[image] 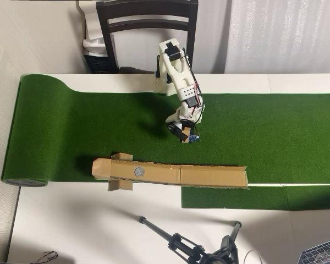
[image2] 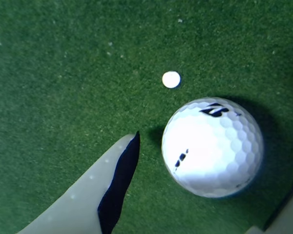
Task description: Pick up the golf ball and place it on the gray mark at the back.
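gripper [image2: 205, 195] open and lowered astride golf ball [image2: 211, 147] on green turf [image2: 63, 73] at lower right of wrist view, ball not yet clamped or lifted; transfer to gray mark [image: 138, 171] on cardboard strip [image: 209, 176], lower centre of overhead view, outstanding.

A white table [image: 99, 225] fills most of the overhead view, with a long strip of green turf [image: 88, 132] laid across it; the turf's left end is rolled up. A dark wooden chair [image: 147, 22] stands at the table's far edge, its slatted back toward the camera. Behind it on the right hangs a pale, pleated curtain [image: 280, 33]. A black tripod [image: 198, 250] lies on the table's near edge. Lighting is soft and even, with dim shadows on the turf.
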Controlling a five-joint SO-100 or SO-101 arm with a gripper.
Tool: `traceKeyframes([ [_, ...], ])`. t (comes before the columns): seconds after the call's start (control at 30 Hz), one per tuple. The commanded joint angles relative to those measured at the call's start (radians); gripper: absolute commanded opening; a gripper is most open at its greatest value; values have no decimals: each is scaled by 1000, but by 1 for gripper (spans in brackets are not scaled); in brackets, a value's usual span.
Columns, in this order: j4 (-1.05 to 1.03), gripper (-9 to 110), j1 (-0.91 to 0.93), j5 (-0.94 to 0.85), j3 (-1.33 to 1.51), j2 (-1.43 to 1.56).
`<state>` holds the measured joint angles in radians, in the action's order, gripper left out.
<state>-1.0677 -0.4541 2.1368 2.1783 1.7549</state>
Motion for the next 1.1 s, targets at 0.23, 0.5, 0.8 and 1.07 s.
traceKeyframes([
  [0.23, 17, 45, 43, 8, -31, 12],
  [0.5, 17, 44, 51, 34, -31, 12],
  [0.8, 18, 44, 52, 35, -31, 12],
  [1.07, 18, 43, 52, 35, -41, 12],
])
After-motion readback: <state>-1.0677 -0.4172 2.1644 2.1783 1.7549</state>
